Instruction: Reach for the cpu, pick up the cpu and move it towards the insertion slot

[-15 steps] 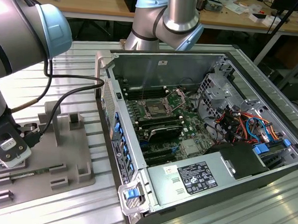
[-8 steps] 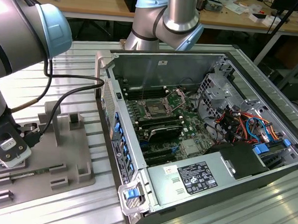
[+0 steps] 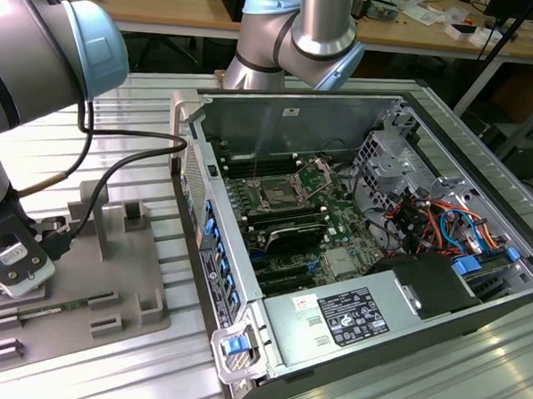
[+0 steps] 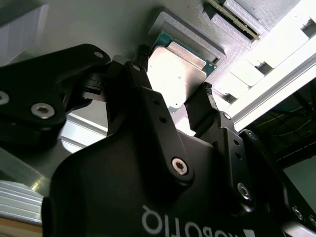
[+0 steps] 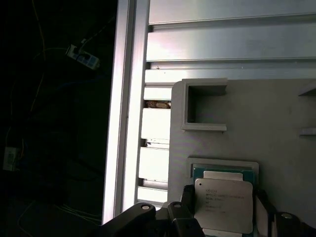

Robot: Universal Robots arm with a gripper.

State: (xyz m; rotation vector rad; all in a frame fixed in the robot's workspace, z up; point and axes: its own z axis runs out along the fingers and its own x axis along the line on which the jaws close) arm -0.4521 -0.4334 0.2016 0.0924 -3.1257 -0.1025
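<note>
The cpu [image 4: 178, 74] [image 5: 224, 205] is a silvery square plate with a thin green rim. It lies in a raised square recess of the grey plastic fixture [image 3: 111, 272]. In both wrist views my gripper [image 4: 173, 71] [image 5: 224, 210] straddles it, one black finger [image 4: 140, 64] against one edge and the other finger [image 4: 202, 106] against the opposite edge, shut on the chip. In the exterior view the gripper [image 3: 14, 267] hangs low over the fixture at the exterior view's left. The insertion slot [image 3: 280, 196], a silver-framed socket with its bracket raised, sits on the green motherboard inside the open computer case.
The open computer case [image 3: 353, 249] with cables, a drive cage and a power supply takes up the exterior view's right. The fixture carries raised blocks and another recess [image 5: 203, 106]. A black cable [image 3: 116, 160] loops from the arm. The ribbed aluminium table edge [image 5: 128, 113] runs close by.
</note>
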